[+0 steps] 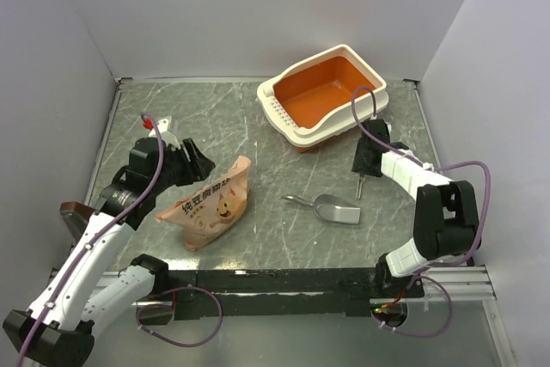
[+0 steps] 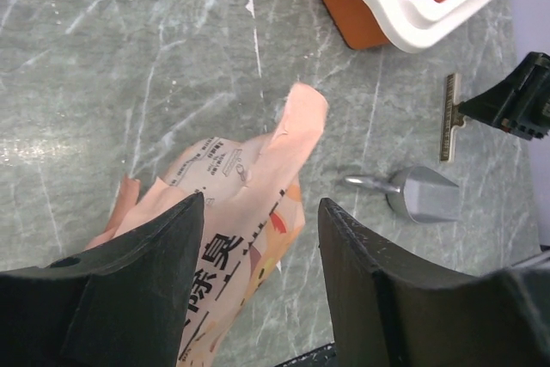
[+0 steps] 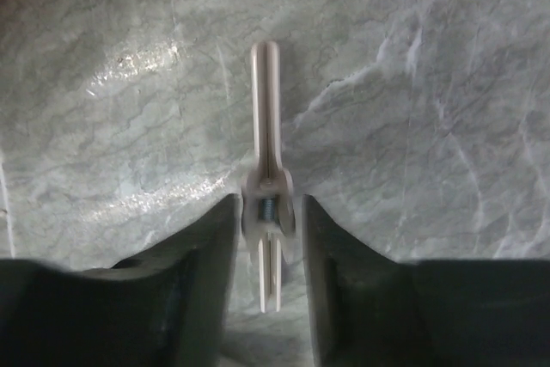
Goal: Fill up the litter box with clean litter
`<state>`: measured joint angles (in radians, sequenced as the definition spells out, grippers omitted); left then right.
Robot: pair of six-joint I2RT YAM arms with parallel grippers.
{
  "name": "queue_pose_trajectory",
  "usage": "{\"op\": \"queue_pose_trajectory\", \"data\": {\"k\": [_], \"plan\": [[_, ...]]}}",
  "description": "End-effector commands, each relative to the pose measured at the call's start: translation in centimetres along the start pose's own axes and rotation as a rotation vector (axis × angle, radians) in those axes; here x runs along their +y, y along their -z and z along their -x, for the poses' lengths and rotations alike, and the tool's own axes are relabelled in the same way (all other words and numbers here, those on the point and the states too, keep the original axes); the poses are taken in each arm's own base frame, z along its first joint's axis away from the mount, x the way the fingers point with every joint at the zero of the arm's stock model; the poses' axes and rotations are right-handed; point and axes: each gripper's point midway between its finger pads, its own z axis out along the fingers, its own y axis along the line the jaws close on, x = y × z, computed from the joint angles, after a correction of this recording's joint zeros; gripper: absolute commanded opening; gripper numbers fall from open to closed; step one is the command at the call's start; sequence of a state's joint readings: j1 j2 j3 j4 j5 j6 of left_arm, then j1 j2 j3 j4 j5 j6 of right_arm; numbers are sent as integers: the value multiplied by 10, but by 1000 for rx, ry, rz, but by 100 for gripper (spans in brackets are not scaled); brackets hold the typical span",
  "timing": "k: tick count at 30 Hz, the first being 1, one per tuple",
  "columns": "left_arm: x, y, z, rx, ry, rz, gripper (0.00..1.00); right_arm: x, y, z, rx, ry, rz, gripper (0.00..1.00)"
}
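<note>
Right wrist view: the right end effector [image 3: 269, 212] hugs a thin clip [image 3: 265, 100] on the desk [image 3: 412, 83]; gripping or loose, I cannot tell. Let go fully, then lift straight up. The left end effector [image 2: 262, 204] hangs open over the bag [image 2: 245, 169]. The litter box [image 1: 277, 112] sits at the back with nothing in it.

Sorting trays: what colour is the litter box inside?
The litter box is orange inside, with a cream-white rim; the top view shows it best.

Chinese print "纯豆腐猫砂" on the pink-orange paper bag [image 1: 210, 204]
</note>
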<state>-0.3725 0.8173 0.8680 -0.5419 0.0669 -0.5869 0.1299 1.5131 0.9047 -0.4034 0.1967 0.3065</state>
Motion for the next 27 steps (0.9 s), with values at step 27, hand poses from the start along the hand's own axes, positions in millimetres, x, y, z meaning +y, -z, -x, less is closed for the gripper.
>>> {"op": "queue_pose_trajectory", "data": {"k": [27], "plan": [[60,53,27,-82,359,559,87,264,193,46,-138,376,1010,82]]}}
